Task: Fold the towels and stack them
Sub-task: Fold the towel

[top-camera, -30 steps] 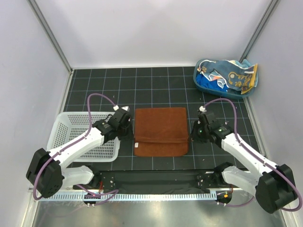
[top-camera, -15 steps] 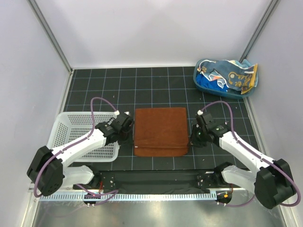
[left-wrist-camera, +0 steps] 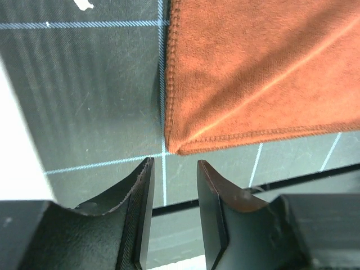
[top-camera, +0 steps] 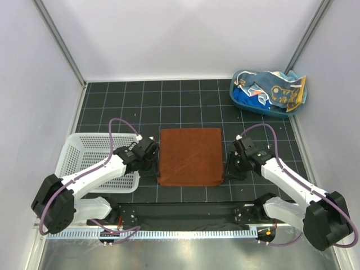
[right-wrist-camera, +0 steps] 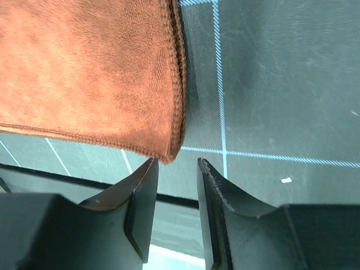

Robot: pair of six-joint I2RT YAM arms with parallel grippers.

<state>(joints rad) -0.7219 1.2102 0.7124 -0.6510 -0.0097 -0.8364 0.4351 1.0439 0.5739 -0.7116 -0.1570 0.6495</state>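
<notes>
**Rust-brown towel lies folded between two open pincers**

The rust-brown towel (top-camera: 189, 156) lies flat on the black gridded counter (top-camera: 185, 101), a neat rectangle at the near middle, with an arm on either side. The left pincer (top-camera: 147, 167) sits low at the towel's near left corner, and the right pincer (top-camera: 232, 170) sits low at the near right corner.

In the left wrist view, the left pincer (left-wrist-camera: 174, 163) has its jaws parted and bare counter shows in the gap. The towel (left-wrist-camera: 253, 73) ends just beyond the tips, its stitched corner free.

In the right wrist view, the right pincer (right-wrist-camera: 178, 163) also stands apart and grips nothing. The towel's (right-wrist-camera: 84, 67) doubled corner (two layers of hem show here) lies right at the mouth of the gap.

A white mesh basket (top-camera: 98, 163) stands on the counter beside the left arm. At the far right corner, well apart, a blue tub (top-camera: 246, 103) holds a crumpled heap of patterned towels (top-camera: 275, 90) in light blue and orange.
</notes>
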